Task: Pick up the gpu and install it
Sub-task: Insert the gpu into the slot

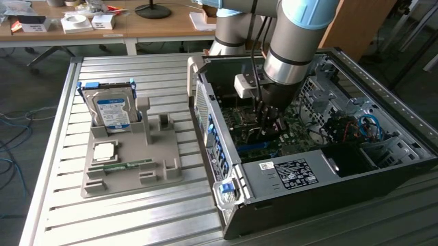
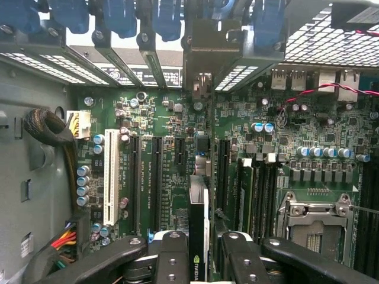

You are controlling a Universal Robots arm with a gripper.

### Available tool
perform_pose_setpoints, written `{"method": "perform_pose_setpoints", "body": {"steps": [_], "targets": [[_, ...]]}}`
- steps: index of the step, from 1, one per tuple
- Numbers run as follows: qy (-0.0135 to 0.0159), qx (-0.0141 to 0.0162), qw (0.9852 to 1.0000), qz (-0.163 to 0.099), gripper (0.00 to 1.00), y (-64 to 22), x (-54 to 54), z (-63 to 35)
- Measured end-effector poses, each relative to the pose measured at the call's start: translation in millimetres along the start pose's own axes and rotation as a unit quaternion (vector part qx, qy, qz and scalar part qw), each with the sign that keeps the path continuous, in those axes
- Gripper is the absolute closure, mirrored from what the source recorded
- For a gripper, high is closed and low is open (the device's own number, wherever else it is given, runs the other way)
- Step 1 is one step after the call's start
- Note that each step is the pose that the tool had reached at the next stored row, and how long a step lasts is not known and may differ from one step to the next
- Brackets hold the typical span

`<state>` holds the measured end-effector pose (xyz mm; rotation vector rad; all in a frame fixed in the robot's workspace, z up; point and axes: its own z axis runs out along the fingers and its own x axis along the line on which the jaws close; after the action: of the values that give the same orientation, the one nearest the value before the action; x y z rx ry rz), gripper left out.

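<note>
- Wrist view: the black jaws pinch the graphics card (image 2: 198, 228) from both flat sides, one on each side of it, with no gap showing.
- The graphics card is seen edge-on as a thin dark strip with a small green logo near the jaws. It stands upright over the green motherboard (image 2: 172, 118).
- It runs parallel with the long black slots, between the white slot (image 2: 111, 177) and the silver processor socket (image 2: 314, 228). I cannot tell whether its lower edge is seated in a slot.
- A braided cable bundle (image 2: 50, 127) curves along the case wall, well apart from the card.
- Exterior view: the arm (image 1: 294, 46) reaches straight down into the open computer case (image 1: 202, 97), which lies on its side on the ribbed metal tabletop (image 1: 137, 215). Its tip hangs low over the board, near the middle of the case.
- A labelled power supply (image 1: 287, 171) sits in the near end of the case.
- To the exterior view's left of the case stands a gray holder (image 1: 161, 154), just beside it.
- The holder carries a silver hard drive (image 1: 112, 110) standing upright, a square processor chip (image 1: 104, 150) lying flat, and a narrow green memory stick (image 1: 123, 165).
</note>
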<state>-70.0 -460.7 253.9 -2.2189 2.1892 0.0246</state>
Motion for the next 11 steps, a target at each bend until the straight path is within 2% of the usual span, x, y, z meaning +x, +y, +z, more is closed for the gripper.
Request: {"method": "perform_pose_setpoints", "body": {"steps": [4, 11], "targets": [[0.0001, 0.0029, 1.0000, 0.000, 0.74, 0.1, 0.1, 1.3], [0.0001, 0.0048, 1.0000, 0.000, 0.74, 0.9, 0.0, 2.0]]}}
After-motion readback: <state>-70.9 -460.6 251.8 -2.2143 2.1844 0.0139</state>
